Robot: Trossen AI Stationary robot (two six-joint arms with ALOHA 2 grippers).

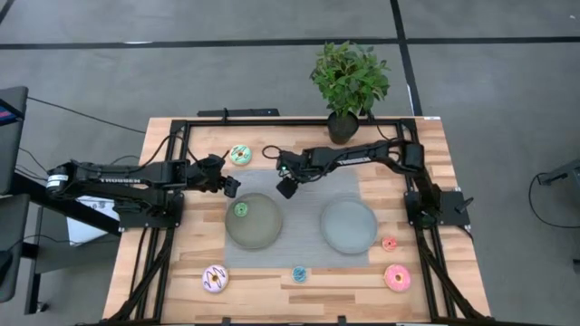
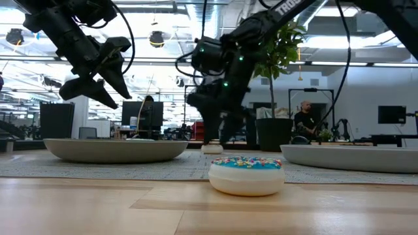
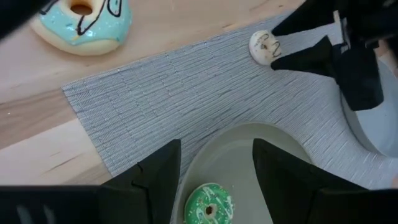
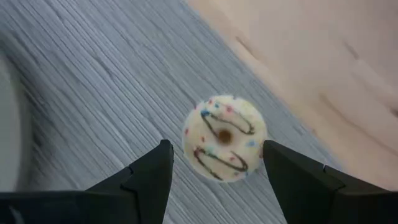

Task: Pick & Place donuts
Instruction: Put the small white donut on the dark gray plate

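- Right gripper point(image 4: 214, 165): fingers wide, poised over a small white donut point(image 4: 224, 137) (on the grey mat point(image 1: 304, 181)).
- Left gripper point(image 3: 216, 171): fingers apart, empty, above the plate point(image 3: 273, 186) with the green donut point(image 3: 209, 205).

floor: grey concrete point(image 1: 136, 72) | ceiling: lights point(image 2: 157, 39) | desks, monitors point(image 2: 390, 115)

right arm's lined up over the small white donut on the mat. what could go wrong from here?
1. The right gripper is open above the small white donut, which sits off-centre between the fingers; closing could nudge it across the grey mat instead of gripping it.
2. The left gripper hangs open close by, over the left plate holding a green donut; the arms could clash if both move inward.
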